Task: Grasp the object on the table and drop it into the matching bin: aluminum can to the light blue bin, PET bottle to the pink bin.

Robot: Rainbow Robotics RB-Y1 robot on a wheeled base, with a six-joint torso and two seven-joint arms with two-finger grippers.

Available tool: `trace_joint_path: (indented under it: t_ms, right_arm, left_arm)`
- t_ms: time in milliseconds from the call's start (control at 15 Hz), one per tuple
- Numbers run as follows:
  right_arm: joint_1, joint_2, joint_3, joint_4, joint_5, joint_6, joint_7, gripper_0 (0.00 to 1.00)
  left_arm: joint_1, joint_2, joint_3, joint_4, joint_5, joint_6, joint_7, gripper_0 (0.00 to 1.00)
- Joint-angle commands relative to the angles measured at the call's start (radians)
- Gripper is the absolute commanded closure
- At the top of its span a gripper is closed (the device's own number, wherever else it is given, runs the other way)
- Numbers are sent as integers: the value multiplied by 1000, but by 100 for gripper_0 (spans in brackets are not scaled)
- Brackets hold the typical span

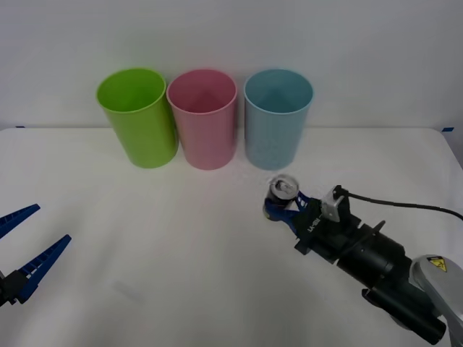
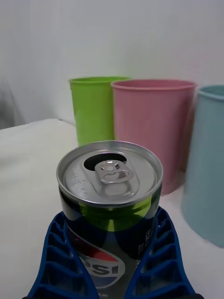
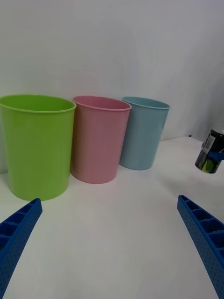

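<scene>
Our right gripper [image 1: 283, 204] is clenched on the small silver aluminum can with the dark label [image 1: 283, 190], held upright between its 2 blue ribbed fingers [image 2: 158, 261]. The tall tapered light blue plastic bin [image 1: 277, 119] stands just ahead of it, slightly left. Our left gripper [image 1: 27, 240] waits released, well apart.

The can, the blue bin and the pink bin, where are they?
aluminum can [image 2: 109, 174], right wrist view, on its pull-tab top.
light blue bin [image 1: 275, 130], front view, on its front wall.
pink bin [image 1: 206, 134], front view, on its front wall.
</scene>
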Motion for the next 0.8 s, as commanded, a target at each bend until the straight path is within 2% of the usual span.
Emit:
trace_joint_path:
  t_ms: [67,467,600,800]
  right_arm:
    - [56,-21,-56,-97,-1,0,-86,100]
    - [97,-52,-162,-237,1,12,-243,100]
    - [86,-66,-191,-264,2,27,-260,100]
    - [33,-104,-211,-266,2,62,-352,100]
  left_arm:
    - [0,0,0,0,0,0,0,0]
    - [0,0,0,0,0,0,0,0]
    - [0,0,0,0,0,0,0,0]
    - [0,0,0,0,0,0,0,0]
